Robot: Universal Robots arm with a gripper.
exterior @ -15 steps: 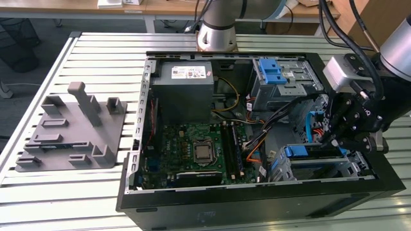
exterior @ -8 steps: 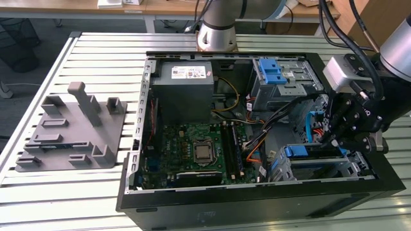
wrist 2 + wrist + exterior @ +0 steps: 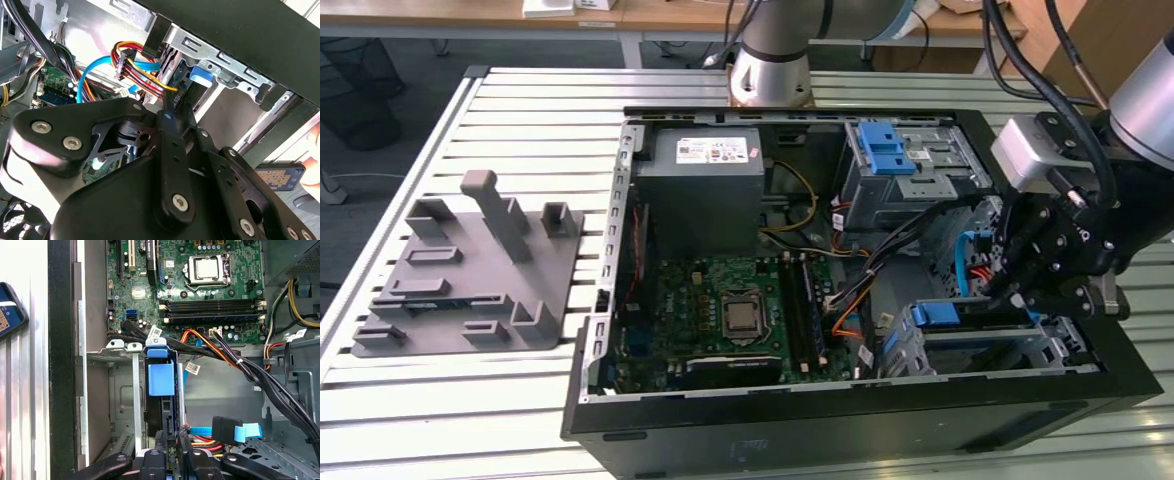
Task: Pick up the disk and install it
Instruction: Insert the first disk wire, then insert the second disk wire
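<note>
The disk (image 3: pixel 161 376), with its bright blue carrier frame, stands on edge in the metal drive bay (image 3: pixel 120 390) at the case's front corner. In the first wrist view my gripper (image 3: pixel 170 441) has one black finger on each side of the disk's near end, not yet shut on it. In the exterior view the gripper (image 3: pixel 1017 292) hangs over that bay at the exterior view's right, with the disk's blue frame (image 3: pixel 939 315) just beside it. The second wrist view shows the blue frame (image 3: pixel 203 76) beyond the gripper's black linkage.
The open computer case (image 3: pixel 627 250) lies on a slatted table. It holds a grey power-supply box (image 3: pixel 707 165), a green motherboard (image 3: pixel 727 310) and an upper drive cage with a blue latch (image 3: pixel 891 150). Cable bundles (image 3: pixel 235 360) run close beside the bay. A grey fixture (image 3: pixel 467 270) sits outside the case.
</note>
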